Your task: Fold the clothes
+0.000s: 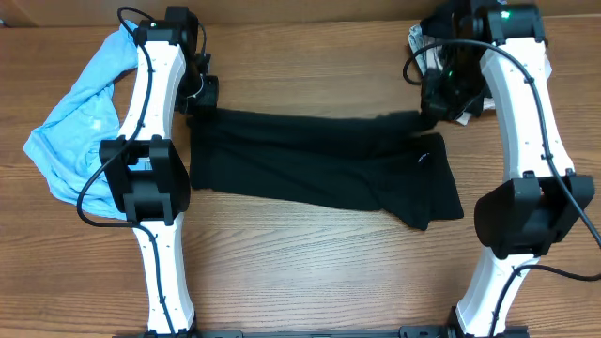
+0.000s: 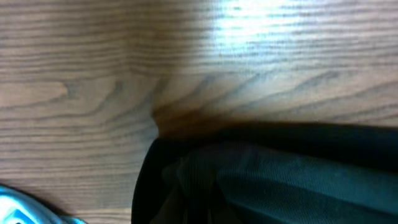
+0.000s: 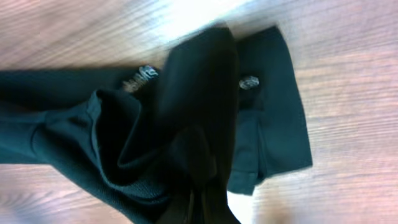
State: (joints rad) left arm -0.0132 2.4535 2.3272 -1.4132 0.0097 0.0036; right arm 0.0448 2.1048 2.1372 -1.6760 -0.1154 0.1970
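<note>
Lt blue garment (image 1: 80, 131) bunched at far L of table (image 1: 310, 282). L gripper (image 1: 200, 94) at top-L corner of black T-shirt (image 1: 319, 164), closed; shirt lies as wide band mid-table. R gripper (image 1: 438, 105) pinches its top-R corner, fabric pulled up.

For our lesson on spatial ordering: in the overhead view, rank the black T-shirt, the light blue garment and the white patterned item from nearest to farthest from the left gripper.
1. black T-shirt: centre, its upper left corner reaches the left gripper.
2. light blue garment: far left side.
3. white patterned item: top right corner, farthest.
</note>
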